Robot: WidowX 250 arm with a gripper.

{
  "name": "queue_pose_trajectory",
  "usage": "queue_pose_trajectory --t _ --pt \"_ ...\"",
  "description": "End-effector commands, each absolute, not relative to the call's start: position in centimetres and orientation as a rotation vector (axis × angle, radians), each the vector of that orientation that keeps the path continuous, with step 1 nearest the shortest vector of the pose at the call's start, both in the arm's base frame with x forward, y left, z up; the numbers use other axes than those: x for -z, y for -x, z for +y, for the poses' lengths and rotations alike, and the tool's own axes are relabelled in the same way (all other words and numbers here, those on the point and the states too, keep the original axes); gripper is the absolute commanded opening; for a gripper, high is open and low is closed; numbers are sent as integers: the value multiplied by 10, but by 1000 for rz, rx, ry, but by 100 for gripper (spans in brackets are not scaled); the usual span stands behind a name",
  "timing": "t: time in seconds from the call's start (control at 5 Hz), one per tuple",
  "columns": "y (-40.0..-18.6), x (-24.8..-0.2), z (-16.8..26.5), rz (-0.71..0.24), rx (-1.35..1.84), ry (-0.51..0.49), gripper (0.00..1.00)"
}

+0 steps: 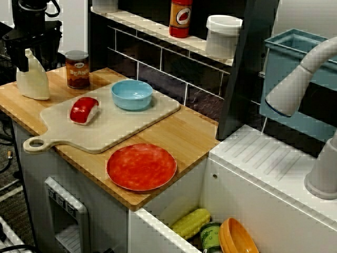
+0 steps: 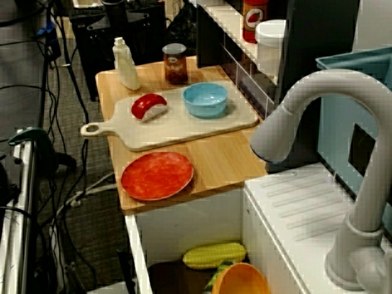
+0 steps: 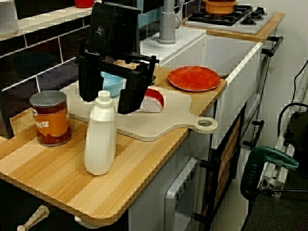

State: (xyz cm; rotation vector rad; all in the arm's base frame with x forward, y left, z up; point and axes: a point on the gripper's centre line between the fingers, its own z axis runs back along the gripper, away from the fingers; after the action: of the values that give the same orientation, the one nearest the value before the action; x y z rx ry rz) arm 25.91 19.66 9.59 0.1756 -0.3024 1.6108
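My black gripper [image 3: 107, 103] hangs open beside a white plastic bottle [image 3: 100, 137], its fingertips lower than the cap, not touching it as far as I can see. In the high view over the counter the gripper [image 1: 36, 57] stands at the far left, at the same bottle [image 1: 32, 79]. A brown can [image 3: 49, 118] with an orange label stands beside the bottle. Behind them lies a pale cutting board [image 1: 121, 124] bearing a red-and-white toy piece [image 1: 84, 110] and a light blue bowl [image 1: 131, 94].
A red plate [image 1: 141, 166] lies on the wooden counter [image 1: 184, 134] near its front edge. The sink holds a corn cob [image 1: 191, 222], a green can [image 1: 210, 235] and an orange bowl [image 1: 237, 238]. A grey tap [image 2: 318, 104] arches above. A shelf carries a red bottle [image 1: 180, 18] and a white tub [image 1: 222, 36].
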Motion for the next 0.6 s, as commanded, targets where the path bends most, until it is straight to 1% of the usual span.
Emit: queue_pose_trajectory --t 0.0,0.4 --pt "-261 -109 206 -363 -1612 -184 100" --pt "-256 -103 211 -372 -1594 -209 100"
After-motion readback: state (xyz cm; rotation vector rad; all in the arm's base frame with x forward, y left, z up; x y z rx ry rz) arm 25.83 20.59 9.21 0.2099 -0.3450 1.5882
